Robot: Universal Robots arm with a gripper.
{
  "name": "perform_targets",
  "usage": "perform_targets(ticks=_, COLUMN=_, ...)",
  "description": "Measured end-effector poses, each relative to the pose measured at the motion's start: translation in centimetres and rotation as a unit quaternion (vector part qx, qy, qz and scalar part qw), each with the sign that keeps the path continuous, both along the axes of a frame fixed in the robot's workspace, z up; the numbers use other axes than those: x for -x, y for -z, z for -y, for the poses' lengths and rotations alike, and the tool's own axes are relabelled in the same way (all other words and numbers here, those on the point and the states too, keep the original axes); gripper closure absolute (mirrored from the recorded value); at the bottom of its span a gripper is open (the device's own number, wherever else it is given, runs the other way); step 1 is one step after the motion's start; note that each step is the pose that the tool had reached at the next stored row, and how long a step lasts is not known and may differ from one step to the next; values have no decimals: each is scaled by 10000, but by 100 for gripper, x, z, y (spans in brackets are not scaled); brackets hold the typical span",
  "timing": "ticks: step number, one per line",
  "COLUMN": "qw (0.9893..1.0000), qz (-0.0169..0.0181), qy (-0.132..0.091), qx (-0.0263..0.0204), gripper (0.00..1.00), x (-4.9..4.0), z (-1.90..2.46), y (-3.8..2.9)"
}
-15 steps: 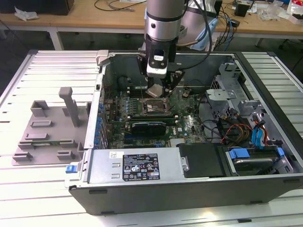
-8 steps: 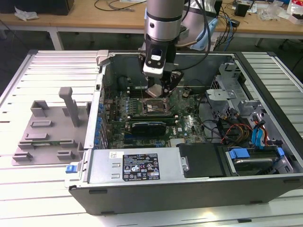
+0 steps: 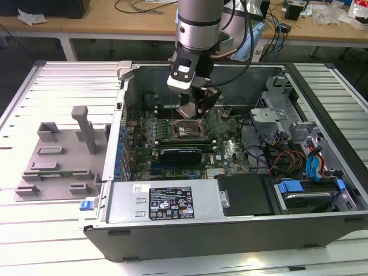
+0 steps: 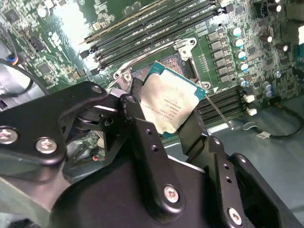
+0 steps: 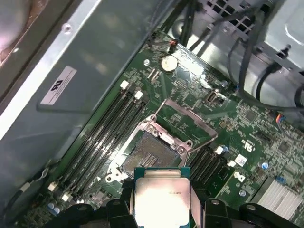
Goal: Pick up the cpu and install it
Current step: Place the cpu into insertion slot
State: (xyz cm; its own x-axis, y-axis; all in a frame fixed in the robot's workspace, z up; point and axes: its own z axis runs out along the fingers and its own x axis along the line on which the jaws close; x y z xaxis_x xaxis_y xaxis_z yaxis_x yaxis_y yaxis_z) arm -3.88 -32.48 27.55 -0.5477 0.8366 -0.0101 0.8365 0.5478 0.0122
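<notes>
cpu: small flat square chip, silvery-grey metal top, thin pale-green edge.

Second wrist view. The cpu is clamped between the two black metal fingers of the hand, which is closed onto its opposite edges. The chip is tilted and hangs just above the open black square socket, not seated in it. A silvery hinged retention frame is swung open at the far side of the socket. Long black memory slots run beside the socket on the green circuit-board motherboard. A row of small round capacitors stands near the socket's other side.

First wrist view. The cpu has its metal top facing the camera and is gripped at two sides by the fingers. The socket lies bare, apart from the chip. The retention frame lies open beyond the socket, and memory slots flank it. A round silver coin battery sits well beyond the socket. A grey sheet-metal case wall rises past the memory slots.

Exterior view. The hand, on the silver-and-grey robot arm, reaches down into the open dark-grey computer case, directly over the socket. A grey plastic fixture block lies on the white slatted counter outside the case, well apart from the socket, toward the exterior view's left.
</notes>
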Motion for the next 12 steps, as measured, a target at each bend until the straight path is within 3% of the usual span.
perform_targets(ticks=3, qw=9993, qz=0, qy=384, qx=0, gripper=45, x=0, z=0, y=3)
perform_targets(ticks=8, qw=9963, qz=0, qy=863, qx=0, gripper=45, x=0, z=0, y=6)
perform_targets(ticks=11, qw=9910, qz=0, qy=1337, qx=0, gripper=45, x=0, z=0, y=9)
perform_targets(ticks=12, qw=9877, qz=0, qy=1564, qx=0, gripper=45, x=0, z=0, y=11)
